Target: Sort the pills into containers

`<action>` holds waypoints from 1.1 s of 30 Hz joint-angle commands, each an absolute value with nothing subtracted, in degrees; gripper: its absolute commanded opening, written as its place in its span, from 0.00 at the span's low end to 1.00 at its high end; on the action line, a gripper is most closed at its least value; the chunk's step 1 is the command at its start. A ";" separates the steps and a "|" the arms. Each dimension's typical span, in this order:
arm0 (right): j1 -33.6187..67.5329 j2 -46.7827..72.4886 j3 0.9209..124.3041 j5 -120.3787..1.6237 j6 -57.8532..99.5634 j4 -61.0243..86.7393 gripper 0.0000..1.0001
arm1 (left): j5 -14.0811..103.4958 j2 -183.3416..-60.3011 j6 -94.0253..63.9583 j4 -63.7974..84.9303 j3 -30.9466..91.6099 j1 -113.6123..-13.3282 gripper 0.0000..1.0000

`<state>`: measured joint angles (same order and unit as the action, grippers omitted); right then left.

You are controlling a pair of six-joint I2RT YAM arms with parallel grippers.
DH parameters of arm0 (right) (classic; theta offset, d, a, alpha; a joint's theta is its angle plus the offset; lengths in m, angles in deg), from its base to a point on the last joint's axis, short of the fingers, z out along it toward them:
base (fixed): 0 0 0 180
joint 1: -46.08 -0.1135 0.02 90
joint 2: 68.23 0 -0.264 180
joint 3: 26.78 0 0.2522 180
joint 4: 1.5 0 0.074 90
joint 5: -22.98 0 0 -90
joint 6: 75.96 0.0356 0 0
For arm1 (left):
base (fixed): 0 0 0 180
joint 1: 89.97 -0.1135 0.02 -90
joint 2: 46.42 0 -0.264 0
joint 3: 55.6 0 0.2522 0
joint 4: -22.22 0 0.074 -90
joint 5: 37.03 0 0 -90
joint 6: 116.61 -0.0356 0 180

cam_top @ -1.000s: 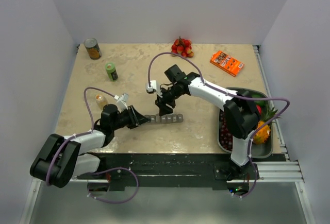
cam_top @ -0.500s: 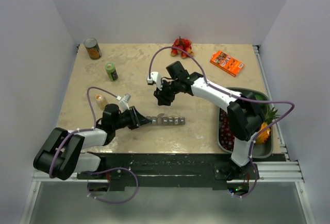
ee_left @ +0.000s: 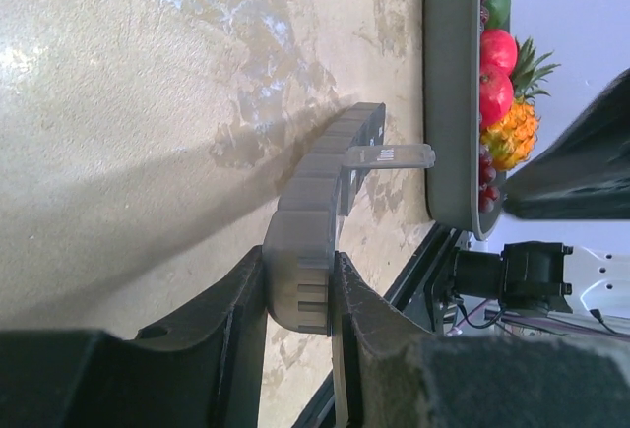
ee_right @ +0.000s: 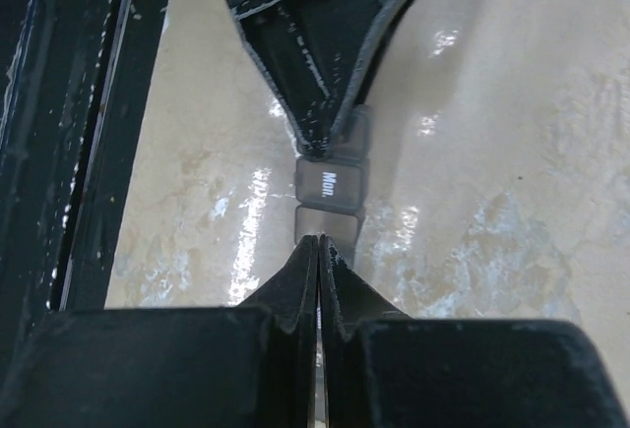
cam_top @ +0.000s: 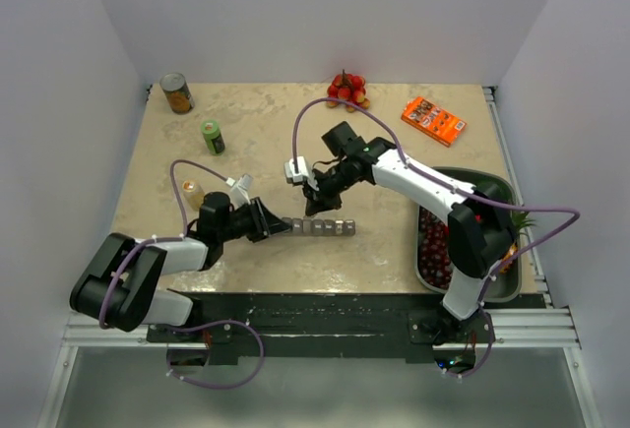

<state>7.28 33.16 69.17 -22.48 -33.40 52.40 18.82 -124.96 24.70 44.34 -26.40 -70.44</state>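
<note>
1. Marbled beige table (cam_top: 256, 133), walled in white on three sides; it carries most items below.
2. Grey tray (ee_left: 448, 103) at the right edge, holding a pineapple (ee_left: 512, 123), red and green fruit and dark grapes. It lies well apart from the work.
3. Left claw (cam_top: 276, 225): grasping the left end of the strip in item 5, one finger on each long side, lying low along the table.
4. Right claw (ee_right: 320, 241): clenched, tips pressed together with nothing visible between them. It is poised over the compartment just past the one marked "Mon."; whether it touches cannot be told.
5. Containers (cam_top: 330, 226): a dark-grey plastic strip of lidded compartments, held just above the table near the front edge, between the two claws.
   - Judged light, stiff and smooth-sided, so apt to skid or pivot on the glossy top if prodded unheld.
   - Best taken across its narrow width at one end.
   - The lids look thin and hinged, so they should be worked at the free lip, gently.
   - One open lid (ee_left: 389, 155) stands upright partway along.
6. Orange box (cam_top: 433, 120), far right; out of the way.
7. Tin can (cam_top: 177, 93), far left corner.
8. Red fruit cluster (cam_top: 346, 91), against the back wall.
9. Green bottle (cam_top: 213, 136), left of centre.
10. Small amber vial (cam_top: 193, 193), just beside the left arm; judged the one item at risk of a knock.
11. No loose pills can be made out.
</note>
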 commanded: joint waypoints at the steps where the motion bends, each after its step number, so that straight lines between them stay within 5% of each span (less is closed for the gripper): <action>1: 6.45 35.91 69.86 -21.49 -39.48 57.96 0.00 | 19.04 -125.60 21.90 45.20 -24.52 -70.72 0.00; 33: 6.35 42.17 74.34 -38.02 -22.78 47.59 0.00 | 17.11 -133.25 20.85 46.34 -18.99 -70.90 0.00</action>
